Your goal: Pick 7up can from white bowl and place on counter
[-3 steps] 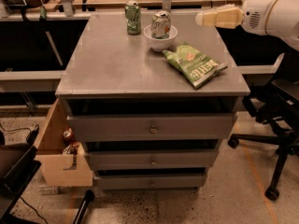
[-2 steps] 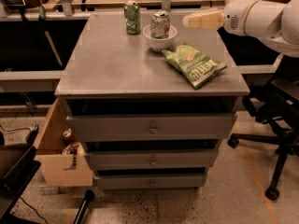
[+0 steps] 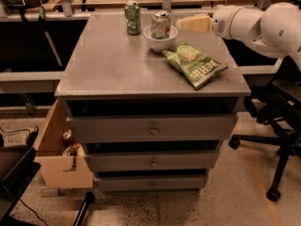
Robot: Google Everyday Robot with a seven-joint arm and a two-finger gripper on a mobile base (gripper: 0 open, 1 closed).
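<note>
The 7up can (image 3: pixel 161 25), pale silver with green marks, stands tilted in the white bowl (image 3: pixel 160 40) at the back middle of the grey counter (image 3: pixel 117 65). My gripper (image 3: pixel 190 23) comes in from the right on a white arm. Its pale fingers point left, just right of the can and bowl, at about the can's height and a small gap away from it. It holds nothing.
A darker all-green can (image 3: pixel 133 17) stands left of the bowl. A green chip bag (image 3: pixel 195 65) lies on the counter's right side. An office chair (image 3: pixel 277 126) stands to the right. A wooden box (image 3: pixel 59 149) with cans sits at the lower left.
My arm has moved left, bringing the gripper from well right of the bowl to just beside the 7up can. The can and bowl have not moved.
</note>
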